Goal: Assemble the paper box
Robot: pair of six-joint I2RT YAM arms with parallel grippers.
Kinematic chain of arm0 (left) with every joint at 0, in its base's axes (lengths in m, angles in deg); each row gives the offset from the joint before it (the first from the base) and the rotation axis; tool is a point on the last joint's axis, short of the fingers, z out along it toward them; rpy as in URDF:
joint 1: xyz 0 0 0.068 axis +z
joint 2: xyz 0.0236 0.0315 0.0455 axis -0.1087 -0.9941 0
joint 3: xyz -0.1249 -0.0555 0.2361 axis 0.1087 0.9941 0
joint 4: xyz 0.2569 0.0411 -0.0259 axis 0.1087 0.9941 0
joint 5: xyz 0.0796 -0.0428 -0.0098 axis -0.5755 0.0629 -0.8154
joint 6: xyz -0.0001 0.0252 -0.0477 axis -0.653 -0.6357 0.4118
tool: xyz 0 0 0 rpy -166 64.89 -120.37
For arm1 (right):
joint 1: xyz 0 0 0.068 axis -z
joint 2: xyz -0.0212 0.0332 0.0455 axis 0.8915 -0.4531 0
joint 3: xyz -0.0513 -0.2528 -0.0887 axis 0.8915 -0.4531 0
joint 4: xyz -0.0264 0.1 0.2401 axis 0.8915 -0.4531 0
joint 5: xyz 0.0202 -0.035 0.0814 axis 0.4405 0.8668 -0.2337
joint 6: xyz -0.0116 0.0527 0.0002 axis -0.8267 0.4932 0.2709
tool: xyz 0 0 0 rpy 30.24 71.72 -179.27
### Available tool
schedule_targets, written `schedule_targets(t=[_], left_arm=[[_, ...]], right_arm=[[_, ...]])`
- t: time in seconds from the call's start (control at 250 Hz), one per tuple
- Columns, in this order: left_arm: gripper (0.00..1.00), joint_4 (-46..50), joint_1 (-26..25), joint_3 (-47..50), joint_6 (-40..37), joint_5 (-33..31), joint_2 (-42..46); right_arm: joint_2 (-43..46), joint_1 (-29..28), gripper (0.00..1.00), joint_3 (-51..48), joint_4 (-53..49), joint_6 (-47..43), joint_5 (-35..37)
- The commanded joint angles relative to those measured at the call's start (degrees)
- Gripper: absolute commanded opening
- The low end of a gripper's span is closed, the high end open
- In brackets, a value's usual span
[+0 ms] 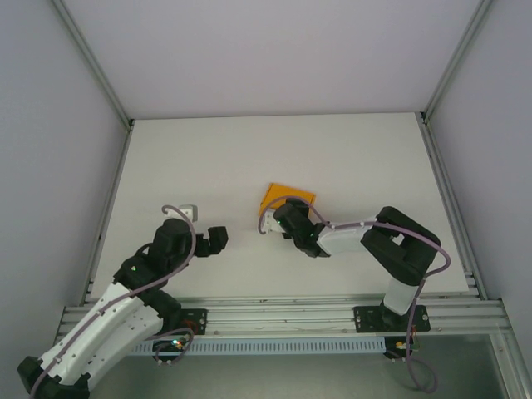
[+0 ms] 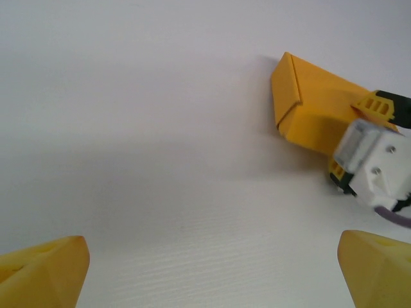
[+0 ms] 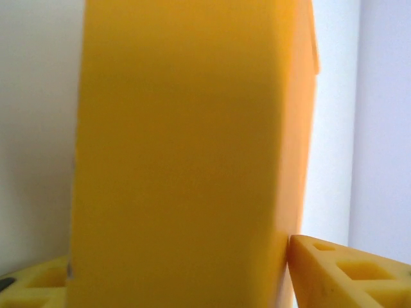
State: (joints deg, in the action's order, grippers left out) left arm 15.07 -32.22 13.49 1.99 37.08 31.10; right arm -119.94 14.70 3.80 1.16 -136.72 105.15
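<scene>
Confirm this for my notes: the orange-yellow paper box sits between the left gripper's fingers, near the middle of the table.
Wrong arm. The paper box sits between the fingers of the right gripper, near the middle of the table; the right wrist view shows it. In the left wrist view, the left gripper stands open over bare table, apart from the box.

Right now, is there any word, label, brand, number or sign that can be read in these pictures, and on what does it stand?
None can be read: the paper box is plain orange-yellow card, and the white table bears no text.
</scene>
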Motion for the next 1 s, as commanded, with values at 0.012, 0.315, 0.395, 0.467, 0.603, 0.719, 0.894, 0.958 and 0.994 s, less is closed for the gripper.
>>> schedule_targets(t=[0.012,0.315,0.395,0.467,0.603,0.719,0.894,0.958,0.994], left_arm=[[1.00,0.8,0.7,0.5,0.8,-1.0,-0.4],[1.00,-5.1,0.9,2.0,-0.8,5.4,-3.8],[1.00,-8.4,0.7,2.8,-1.7,9.8,-6.0],[1.00,-12.8,0.6,3.9,-2.4,14.3,-8.1],[0.94,-26.9,-1.2,7.1,-0.6,21.9,-13.3],[0.89,-36.0,-4.5,6.5,-1.0,22.6,-20.4],[0.87,-41.4,-9.6,-1.3,-3.5,21.1,-37.7],[0.87,-43.4,-10.1,-4.8,-3.3,23.3,-44.6],[0.86,-44.2,-10.4,-6.4,-3.3,24.3,-47.7]], right_arm=[[2.5,-0.5,0.70,-1.4,0.7,-3.4,-5.4],[11.2,-1.1,1.00,2.2,-21.8,5.1,-14.9],[15.4,-1.0,1.00,3.4,-27.0,7.8,-20.3],[19.6,-0.2,1.00,3.6,-28.6,10.2,-26.2],[25.6,8.8,1.00,6.1,-26.7,24.8,-36.2],[20.0,19.5,1.00,12.6,-27.6,41.9,-42.4],[2.9,24.8,0.96,27.5,-37.4,51.4,-43.0],[-2.2,25.4,0.95,31.5,-39.2,52.1,-43.2],[-4.6,25.5,0.94,33.5,-40.0,52.1,-43.7]])
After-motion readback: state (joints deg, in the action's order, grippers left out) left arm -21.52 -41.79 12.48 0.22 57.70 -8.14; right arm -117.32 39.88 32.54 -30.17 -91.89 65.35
